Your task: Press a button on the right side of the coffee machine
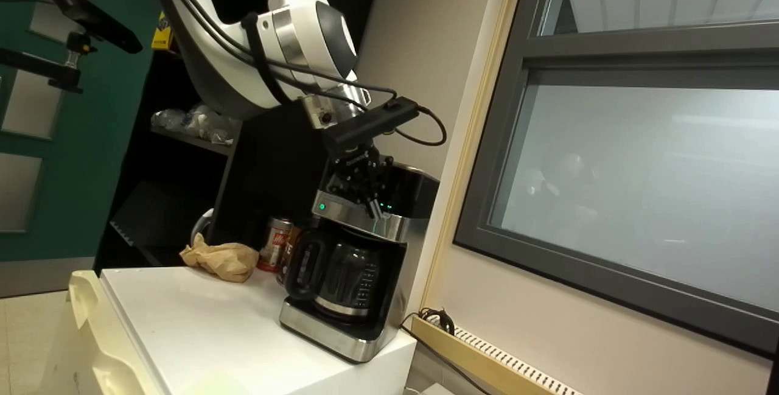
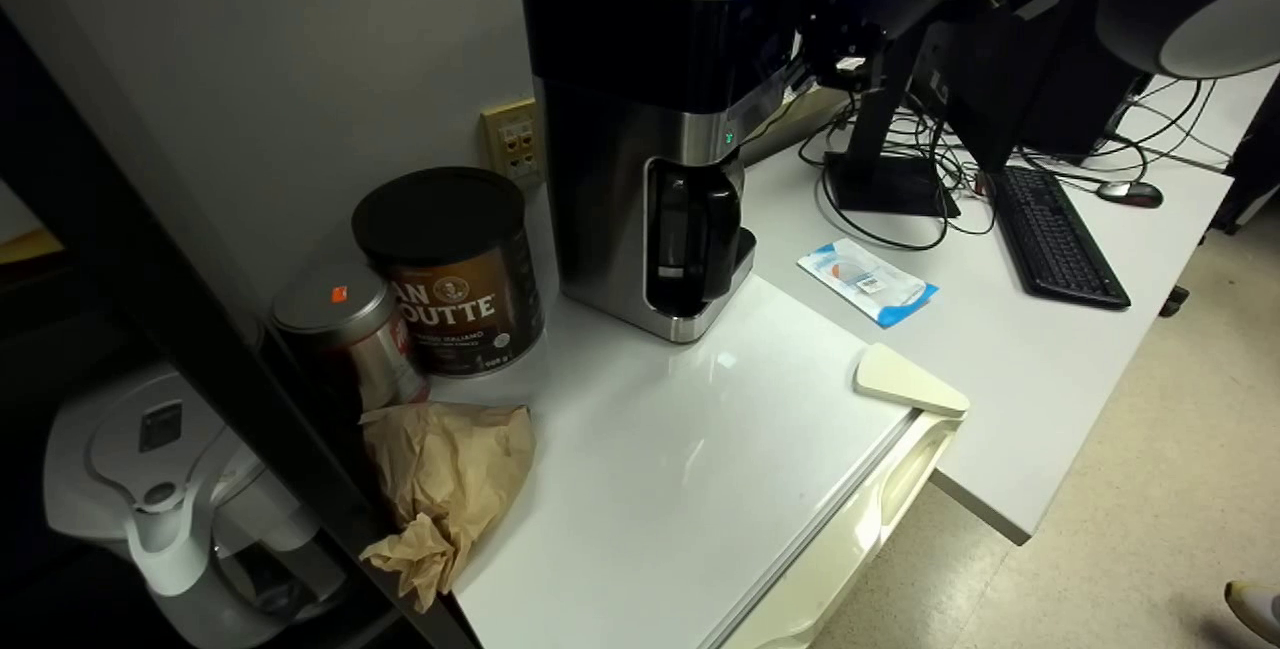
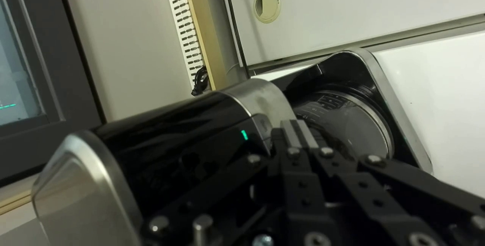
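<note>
The black and silver coffee machine (image 1: 409,273) stands upright on a white surface, with its dark glass carafe (image 1: 348,276) inside; it also shows in an exterior view (image 2: 605,229) and in the wrist view (image 3: 170,132). Green lights glow on its front strip. In the wrist view a small grey button (image 3: 261,127) sits beside a green display (image 3: 244,135). My gripper (image 3: 299,132) is shut and empty, its tips at the right part of the front strip, close beside that button. In both exterior views the gripper (image 1: 377,209) (image 2: 797,84) is at the machine's front. Contact cannot be told.
A red and silver can (image 1: 275,241), a brown coffee tub (image 2: 450,269) and a crumpled paper bag (image 1: 222,260) stand beside the machine. A wall and a dark-framed window (image 1: 487,224) are close on its far side. A keyboard (image 2: 1055,234) lies on the adjoining desk.
</note>
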### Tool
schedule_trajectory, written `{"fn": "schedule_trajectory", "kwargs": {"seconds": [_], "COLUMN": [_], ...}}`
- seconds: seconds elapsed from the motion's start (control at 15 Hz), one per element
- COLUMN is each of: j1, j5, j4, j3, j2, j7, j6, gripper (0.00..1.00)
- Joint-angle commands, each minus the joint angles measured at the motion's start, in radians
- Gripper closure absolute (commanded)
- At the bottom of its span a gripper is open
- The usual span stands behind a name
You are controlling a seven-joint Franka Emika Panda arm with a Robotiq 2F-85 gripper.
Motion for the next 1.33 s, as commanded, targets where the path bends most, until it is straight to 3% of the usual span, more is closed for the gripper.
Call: {"fn": "schedule_trajectory", "kwargs": {"seconds": [0.0,0.73,1.27], "j1": [-0.002,-0.023,-0.022], "j5": [-0.002,-0.106,-0.292], "j4": [-0.07,-0.407,-0.588], "j3": [0.002,-0.045,-0.138], "j2": [-0.054,-0.288,-0.437], "j7": [-0.034,-0.013,0.05], "j6": [0.035,0.152,0.276], "gripper": [1.0,0.99,0.99]}}
